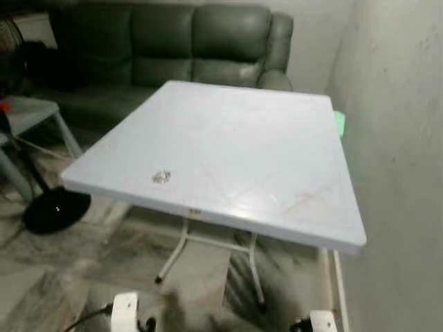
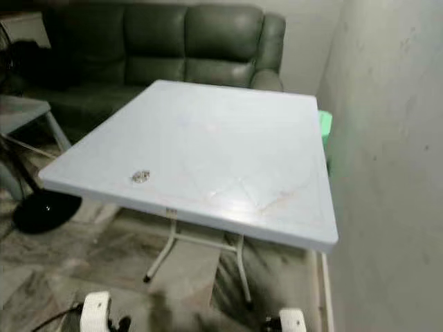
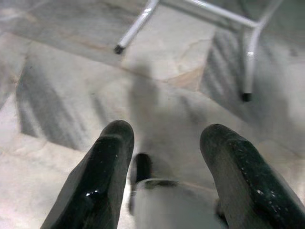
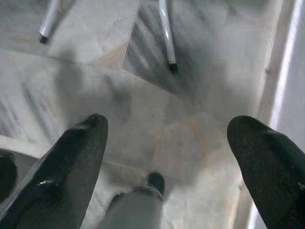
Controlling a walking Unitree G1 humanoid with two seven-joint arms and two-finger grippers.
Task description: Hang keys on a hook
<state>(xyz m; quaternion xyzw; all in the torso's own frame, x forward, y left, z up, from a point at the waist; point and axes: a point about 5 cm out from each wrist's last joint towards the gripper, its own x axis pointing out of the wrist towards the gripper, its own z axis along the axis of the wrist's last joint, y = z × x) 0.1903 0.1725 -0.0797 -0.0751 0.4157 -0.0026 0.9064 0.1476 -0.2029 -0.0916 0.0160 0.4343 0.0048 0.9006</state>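
keys [image 1: 161,177] are seen lying ungrasped near the table's [image 1: 277,138] front left edge, both grippers' fingers spread, nothing hung.

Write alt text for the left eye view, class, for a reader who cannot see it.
A small bunch of keys lies near the front left edge of a white folding table. A dark green sofa stands behind it, with a wall on the right.

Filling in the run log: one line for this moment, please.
keys: on white table, near front-left edge | left gripper: open, low over floor | right gripper: open, low over floor | nothing held
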